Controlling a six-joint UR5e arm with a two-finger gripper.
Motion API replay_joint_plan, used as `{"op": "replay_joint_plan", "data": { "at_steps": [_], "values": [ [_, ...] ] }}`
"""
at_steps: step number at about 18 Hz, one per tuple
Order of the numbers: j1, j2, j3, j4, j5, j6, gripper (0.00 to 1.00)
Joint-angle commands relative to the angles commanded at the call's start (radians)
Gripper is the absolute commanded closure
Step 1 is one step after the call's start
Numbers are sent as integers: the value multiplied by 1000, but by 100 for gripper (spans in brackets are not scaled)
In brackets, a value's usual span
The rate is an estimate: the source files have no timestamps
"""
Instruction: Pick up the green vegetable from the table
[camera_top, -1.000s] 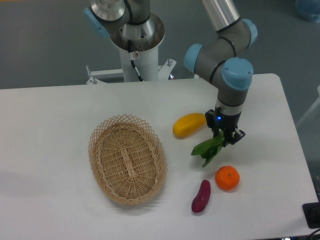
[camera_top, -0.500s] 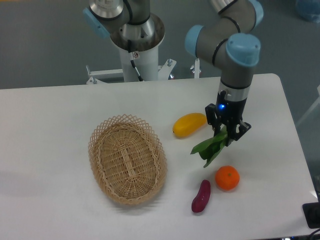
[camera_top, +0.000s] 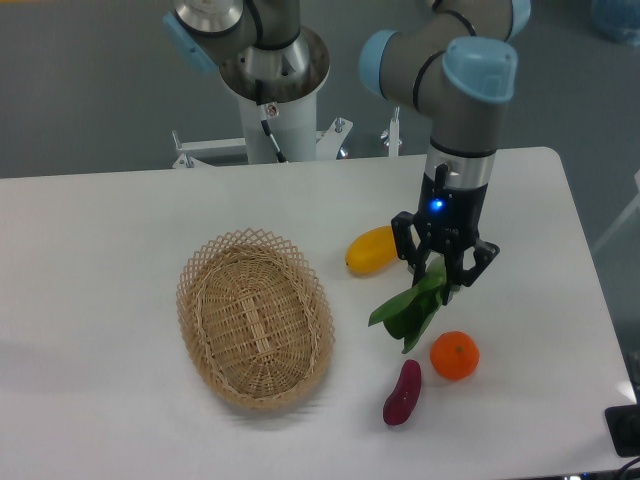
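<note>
The green vegetable (camera_top: 408, 310) hangs from my gripper (camera_top: 438, 277) with its dark leaves pointing down and to the left, lifted off the white table (camera_top: 110, 250). The gripper is shut on its stalk end, which shows pale between the fingers. The vegetable hangs between the yellow fruit (camera_top: 371, 250) and the orange (camera_top: 455, 355).
An oval wicker basket (camera_top: 255, 318) lies left of centre. A small purple eggplant piece (camera_top: 402, 392) lies near the front, beside the orange. The robot base (camera_top: 270, 90) stands at the back. The table's right edge is near the arm.
The gripper has risen and shifted slightly left with the vegetable in it; the leaves now hang clear of the table.
</note>
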Motion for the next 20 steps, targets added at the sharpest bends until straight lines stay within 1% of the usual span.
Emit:
{"op": "replay_joint_plan", "data": {
  "at_steps": [2, 20],
  "values": [
    [-2, -2, 12, 0, 0, -2, 53],
    [-6, -5, 32, 3, -2, -9, 53]
  ]
}}
